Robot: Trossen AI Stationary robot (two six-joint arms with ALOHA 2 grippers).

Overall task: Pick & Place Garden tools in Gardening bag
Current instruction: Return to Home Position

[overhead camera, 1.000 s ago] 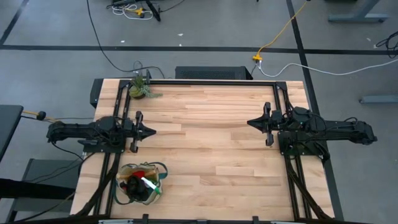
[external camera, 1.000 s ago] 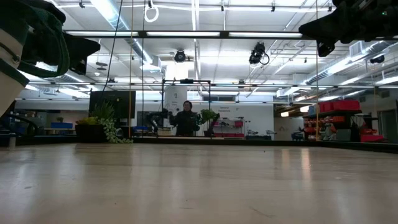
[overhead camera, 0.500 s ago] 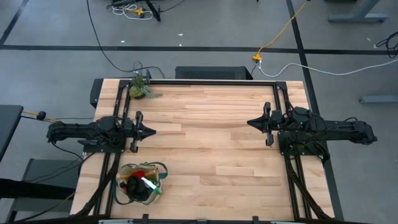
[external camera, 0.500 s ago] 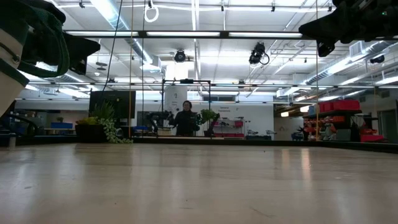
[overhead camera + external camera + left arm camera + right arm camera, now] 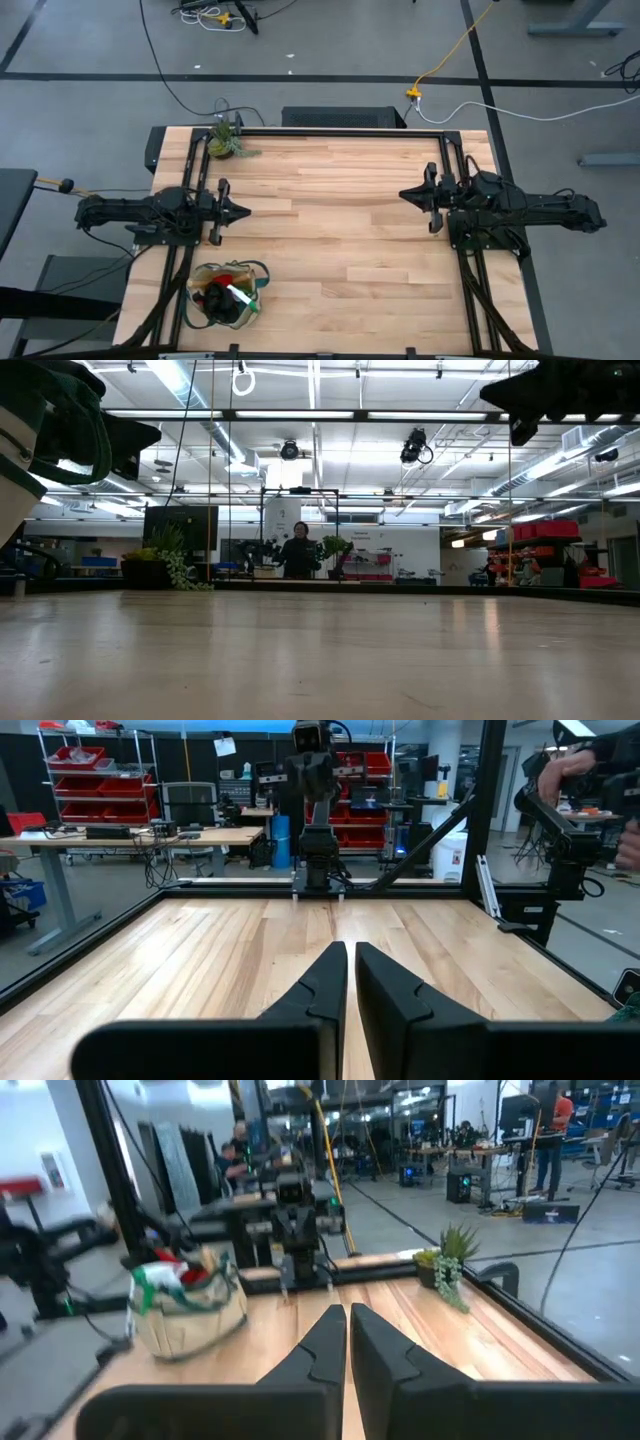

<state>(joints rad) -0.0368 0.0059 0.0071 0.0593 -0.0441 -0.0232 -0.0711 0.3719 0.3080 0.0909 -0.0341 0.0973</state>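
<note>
The beige gardening bag (image 5: 228,294) with dark green trim stands on the table near its front left corner. It also shows in the right wrist view (image 5: 186,1316). In it lie a black-and-red glove bundle (image 5: 214,293) and a translucent green item with a white part (image 5: 240,297); wooden-handled tools do not show plainly. My left gripper (image 5: 244,211) is shut and empty above the table's left side, behind the bag; it also shows in the left wrist view (image 5: 350,982). My right gripper (image 5: 403,195) is shut and empty above the right side; it also shows in the right wrist view (image 5: 347,1342).
A small green potted plant (image 5: 224,142) stands at the far left corner. A black frame (image 5: 330,133) runs along the table's far, left and right sides. Bare wood (image 5: 330,230) lies between the two grippers. A person (image 5: 299,552) stands far off in the room.
My right gripper has gone up a little, still shut. The bag and its contents have stayed where they were.
</note>
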